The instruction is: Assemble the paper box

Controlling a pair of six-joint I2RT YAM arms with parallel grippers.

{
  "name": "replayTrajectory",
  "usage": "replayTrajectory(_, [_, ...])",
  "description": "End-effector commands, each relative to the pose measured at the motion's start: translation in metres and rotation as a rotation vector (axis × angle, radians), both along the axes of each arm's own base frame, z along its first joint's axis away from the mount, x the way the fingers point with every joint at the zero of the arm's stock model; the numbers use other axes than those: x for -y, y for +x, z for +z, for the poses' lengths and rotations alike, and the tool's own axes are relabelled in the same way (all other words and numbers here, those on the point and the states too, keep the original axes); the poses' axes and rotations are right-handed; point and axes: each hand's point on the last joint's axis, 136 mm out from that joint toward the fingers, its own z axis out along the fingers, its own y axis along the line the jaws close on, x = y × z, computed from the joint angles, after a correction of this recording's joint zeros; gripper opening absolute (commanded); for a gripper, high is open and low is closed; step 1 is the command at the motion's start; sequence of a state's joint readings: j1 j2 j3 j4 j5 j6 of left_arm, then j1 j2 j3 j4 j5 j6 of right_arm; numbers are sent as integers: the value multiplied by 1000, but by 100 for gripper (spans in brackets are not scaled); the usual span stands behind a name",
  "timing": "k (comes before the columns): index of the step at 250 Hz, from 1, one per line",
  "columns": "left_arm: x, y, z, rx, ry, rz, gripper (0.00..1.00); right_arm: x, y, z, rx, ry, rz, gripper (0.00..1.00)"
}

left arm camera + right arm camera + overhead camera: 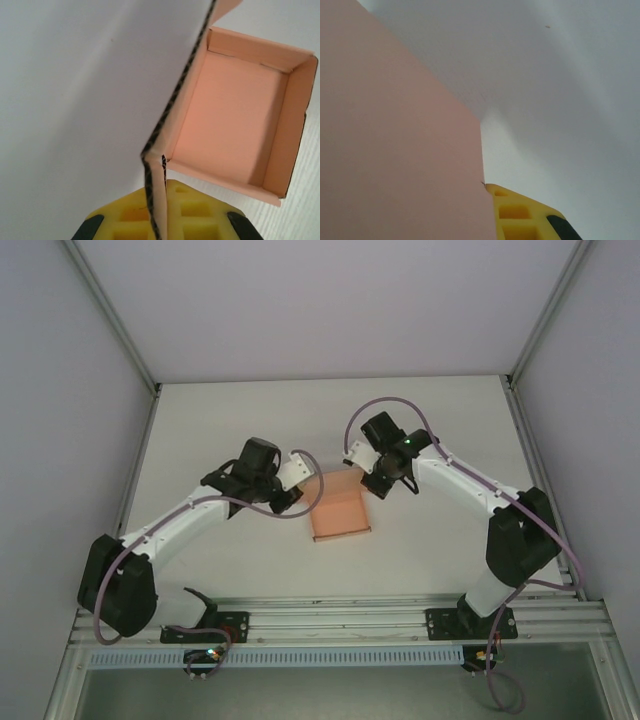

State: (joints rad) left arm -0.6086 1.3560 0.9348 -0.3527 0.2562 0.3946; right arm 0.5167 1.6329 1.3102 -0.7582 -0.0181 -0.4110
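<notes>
Top external shows the box in the middle of the table, a shallow tray with its walls up, with the left gripper at its far-left corner and the right gripper at its far-right. The left jaws are pinched tight on an upright flap and the right jaws look closed on a pink panel, so the step seems to be folding the last flaps; next, both arms should turn them inward together without creasing the card. No brand, label or writing is legible.
</notes>
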Motion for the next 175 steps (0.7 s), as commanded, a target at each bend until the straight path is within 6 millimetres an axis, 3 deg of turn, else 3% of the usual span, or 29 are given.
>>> replayTrajectory(1, [-6, 29, 14, 52, -17, 190, 0, -2, 16, 30, 88, 83, -134, 0])
replayTrajectory(43, [-20, 70, 26, 18, -149, 612, 0, -12, 42, 51, 137, 324, -476, 0])
replayTrajectory(62, [-6, 68, 18, -66, -217, 647, 0, -18, 51, 56, 137, 463, -624, 0])
replayTrajectory(87, [8, 64, 12, -46, -220, 677, 0, -25, 63, 64, 125, 603, -754, 0])
replayTrajectory(135, [6, 68, -1, -87, -256, 811, 0, -47, 70, 74, 125, 715, -819, 0])
replayTrajectory(175, [8, 74, -4, -124, -384, 894, 0, -61, 65, 54, 131, 670, -798, 0])
